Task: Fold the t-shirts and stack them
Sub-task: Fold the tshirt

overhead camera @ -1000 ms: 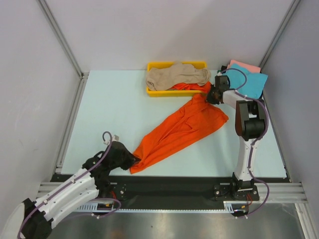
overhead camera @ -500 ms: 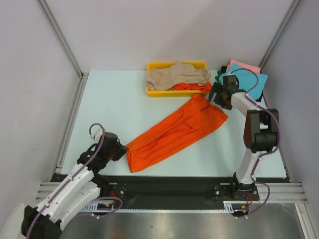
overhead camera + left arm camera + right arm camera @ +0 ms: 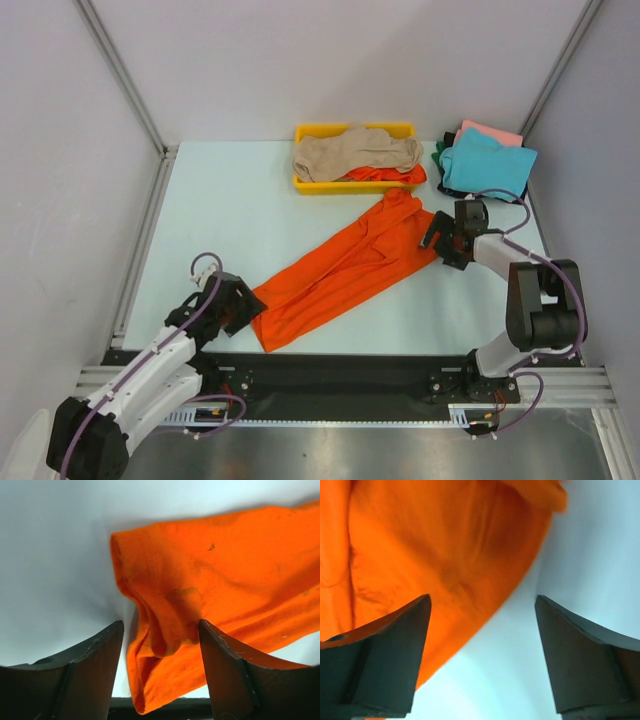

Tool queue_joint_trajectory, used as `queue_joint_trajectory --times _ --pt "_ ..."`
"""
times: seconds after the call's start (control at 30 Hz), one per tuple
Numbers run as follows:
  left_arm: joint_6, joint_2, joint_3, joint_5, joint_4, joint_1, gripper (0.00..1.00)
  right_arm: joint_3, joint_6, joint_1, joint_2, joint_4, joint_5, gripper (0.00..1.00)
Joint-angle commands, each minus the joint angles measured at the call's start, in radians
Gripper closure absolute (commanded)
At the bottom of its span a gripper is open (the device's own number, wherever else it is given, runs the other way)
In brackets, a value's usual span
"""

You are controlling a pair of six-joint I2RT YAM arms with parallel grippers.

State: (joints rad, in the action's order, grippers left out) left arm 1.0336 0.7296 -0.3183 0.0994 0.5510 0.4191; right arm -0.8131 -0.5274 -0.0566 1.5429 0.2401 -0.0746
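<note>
Orange t-shirt (image 3: 345, 275), bunched diagonally in front of yellow tray (image 3: 305, 185). Left gripper (image 3: 160, 625) spread astride end farthest from tray; right gripper (image 3: 482, 599) spread over nearer end. Risk: closing on several layers, locking in wrinkles.

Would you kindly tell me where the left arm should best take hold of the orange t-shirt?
Grip the raised fold at the near-left end of the orange t-shirt, bringing the left gripper in low from the left: the cloth bunches there between its open jaws.
</note>
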Motion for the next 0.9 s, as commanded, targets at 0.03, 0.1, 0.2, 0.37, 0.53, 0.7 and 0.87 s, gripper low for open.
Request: queue_joint_trajectory --times 0.03,0.1,0.2,0.37,0.53,0.7,0.87 --pt "-0.03 0.014 0.042 -0.036 -0.092 -0.003 0.33 -0.057 -0.014 0.012 0.121 -0.113 -0.03 0.18" --pt "-0.033 0.017 0.059 -0.033 -0.117 -0.003 0.38 -0.095 -0.011 0.021 0.181 -0.127 -0.028 0.37" --pt "-0.046 0.037 0.056 -0.015 -0.141 -0.003 0.6 -0.153 0.003 0.041 0.252 -0.124 -0.013 0.67" --pt "-0.064 0.07 0.036 -0.055 -0.168 0.0 1.0 -0.29 0.061 0.081 0.332 -0.046 0.071 1.0" --pt "0.011 0.031 0.031 -0.133 -0.132 0.073 0.99 -0.493 0.127 0.084 0.42 0.065 0.128 1.0" --pt "0.186 -0.027 0.058 -0.15 -0.143 0.257 1.0 -0.61 0.184 0.086 0.465 0.181 0.205 1.0" --pt "0.333 0.04 0.051 -0.116 -0.195 0.44 0.99 -0.643 0.224 0.104 0.444 0.277 0.278 1.0"
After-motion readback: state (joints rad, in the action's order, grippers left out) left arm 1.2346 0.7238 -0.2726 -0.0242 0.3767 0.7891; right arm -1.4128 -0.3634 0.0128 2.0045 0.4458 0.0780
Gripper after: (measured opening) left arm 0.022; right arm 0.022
